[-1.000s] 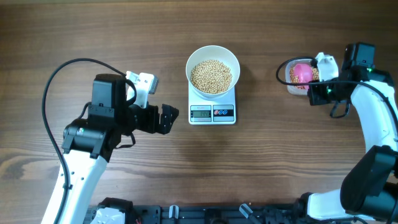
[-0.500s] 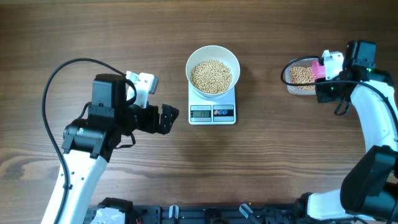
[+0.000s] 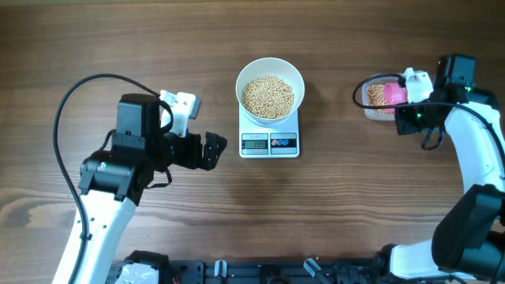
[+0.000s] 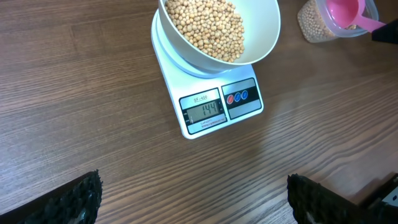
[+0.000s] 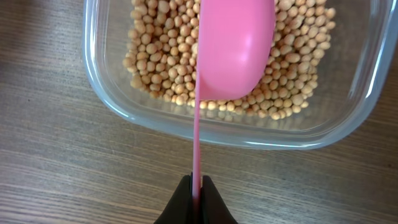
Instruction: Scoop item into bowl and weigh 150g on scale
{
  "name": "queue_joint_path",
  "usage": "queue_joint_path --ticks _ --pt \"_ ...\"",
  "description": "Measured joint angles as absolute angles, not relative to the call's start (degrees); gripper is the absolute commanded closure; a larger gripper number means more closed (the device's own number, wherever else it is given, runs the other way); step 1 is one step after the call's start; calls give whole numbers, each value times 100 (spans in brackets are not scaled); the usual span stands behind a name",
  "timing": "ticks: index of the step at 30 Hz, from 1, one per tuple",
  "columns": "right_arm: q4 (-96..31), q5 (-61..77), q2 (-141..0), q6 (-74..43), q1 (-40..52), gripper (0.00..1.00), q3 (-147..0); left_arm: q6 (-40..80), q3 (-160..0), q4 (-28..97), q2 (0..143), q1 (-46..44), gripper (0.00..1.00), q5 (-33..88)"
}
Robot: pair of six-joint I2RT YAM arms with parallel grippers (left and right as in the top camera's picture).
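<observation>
The white bowl stands on the white scale and holds a heap of pale beans. The scale's display reads 144. At the right, my right gripper is shut on the thin handle of a pink spoon. The spoon's head hangs over more beans in a clear tub. My left gripper is open and holds nothing. It stays high over the table, left of the scale.
The left arm's black cable loops over the table at the left. The clear tub and the pink spoon also show at the top right of the left wrist view. Bare wood lies between the scale and the tub.
The right gripper drew the spoon a little to the right, then brought it back left over the tub, with its head turned differently. Left arm, bowl and scale have not moved.
</observation>
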State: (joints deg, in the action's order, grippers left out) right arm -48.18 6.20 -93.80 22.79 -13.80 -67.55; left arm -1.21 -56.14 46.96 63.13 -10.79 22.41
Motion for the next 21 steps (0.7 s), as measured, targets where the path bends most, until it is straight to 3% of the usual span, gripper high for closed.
queue_joint_path --ticks 12,21 --pt "-4856 1236 -9380 2237 -1380 96 -6657 -121 -5614 4696 6313 -1079 0 2241" --pt "-4628 1616 -9380 1400 -1400 96 -6637 -121 -5614 4696 6313 -1079 0 2241"
